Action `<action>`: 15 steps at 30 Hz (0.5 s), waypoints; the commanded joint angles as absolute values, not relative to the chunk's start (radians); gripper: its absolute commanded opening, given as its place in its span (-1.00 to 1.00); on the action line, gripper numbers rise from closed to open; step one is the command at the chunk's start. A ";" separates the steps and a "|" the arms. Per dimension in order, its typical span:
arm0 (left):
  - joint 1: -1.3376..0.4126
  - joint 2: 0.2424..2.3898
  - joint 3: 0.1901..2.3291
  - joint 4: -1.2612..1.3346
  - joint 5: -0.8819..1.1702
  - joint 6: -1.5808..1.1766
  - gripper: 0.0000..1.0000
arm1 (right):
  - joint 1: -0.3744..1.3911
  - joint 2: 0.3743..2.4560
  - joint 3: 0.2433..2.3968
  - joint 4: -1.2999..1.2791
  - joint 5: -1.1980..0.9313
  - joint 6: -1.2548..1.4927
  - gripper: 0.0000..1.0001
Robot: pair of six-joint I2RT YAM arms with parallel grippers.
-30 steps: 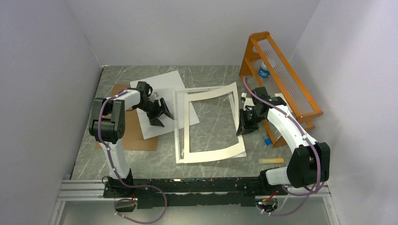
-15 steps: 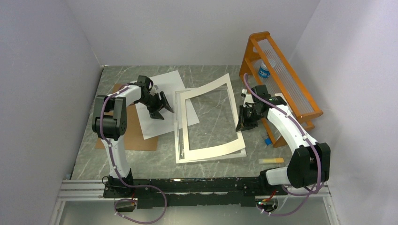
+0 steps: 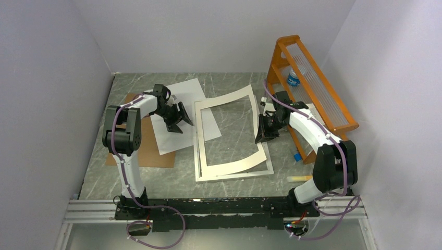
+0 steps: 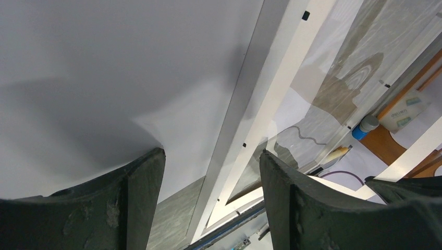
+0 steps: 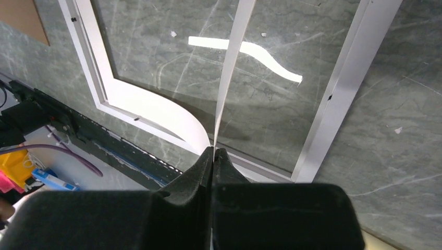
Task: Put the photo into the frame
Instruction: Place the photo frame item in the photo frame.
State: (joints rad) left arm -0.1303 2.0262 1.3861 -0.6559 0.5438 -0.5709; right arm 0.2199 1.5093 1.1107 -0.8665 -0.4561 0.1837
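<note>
Your left end effector is released, its two fingers spread wide just over the photo. From the left wrist view you cannot tell whether the fingertips touch the paper.

The photo lies flat on the counter with its plain white side up, in the far left part, to the left of the frame. Its near left part rests on the brown backing board. Its right corner reaches past the frame's left rail, running under that rail.

The frame lies flat in the middle of the counter, its narrow silvery rails showing the grey marbled surface through the opening.

Your right end effector is clenched on the white card mat, pinching its right edge between the closed fingertips. That edge is lifted clear of the frame, so the mat bows upward. Its near strip curves back down and lies on the frame's near rail, and its left side rests along the frame's left rail.

The orange rack stands along the right edge of the counter, just beside your right arm.
</note>
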 commanded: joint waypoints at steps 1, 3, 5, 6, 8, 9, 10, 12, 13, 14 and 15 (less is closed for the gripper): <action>-0.139 2.028 1.408 -0.666 0.541 -0.587 0.43 | 0.225 1.515 1.139 -0.858 -0.487 0.196 -0.87; -0.140 2.028 1.410 -0.671 0.539 -0.589 0.43 | 0.224 1.523 1.145 -0.870 -0.497 0.220 -0.76; -0.141 2.026 1.411 -0.674 0.538 -0.588 0.43 | 0.225 1.526 1.140 -0.875 -0.505 0.237 -0.69; -0.141 2.025 1.412 -0.676 0.536 -0.589 0.43 | 0.224 1.526 1.135 -0.874 -0.502 0.245 -0.66; -0.141 2.023 1.410 -0.677 0.534 -0.588 0.43 | 0.225 1.527 1.126 -0.871 -0.494 0.253 -0.62; -0.142 2.023 1.410 -0.679 0.534 -0.587 0.43 | 0.224 1.523 1.122 -0.865 -0.486 0.254 -0.57; -0.143 2.023 1.410 -0.681 0.532 -0.586 0.43 | 0.224 1.521 1.119 -0.861 -0.472 0.255 -0.51; -0.143 2.020 1.408 -0.684 0.529 -0.584 0.43 | 0.224 1.520 1.127 -0.868 -0.432 0.258 -0.29; -0.143 2.018 1.407 -0.684 0.528 -0.583 0.44 | 0.225 1.521 1.133 -0.872 -0.410 0.260 -0.13; -0.143 2.017 1.407 -0.688 0.526 -0.582 0.44 | 0.224 1.519 1.141 -0.877 -0.390 0.261 0.04; -0.143 2.015 1.408 -0.692 0.524 -0.581 0.44 | 0.225 1.515 1.148 -0.885 -0.372 0.260 0.20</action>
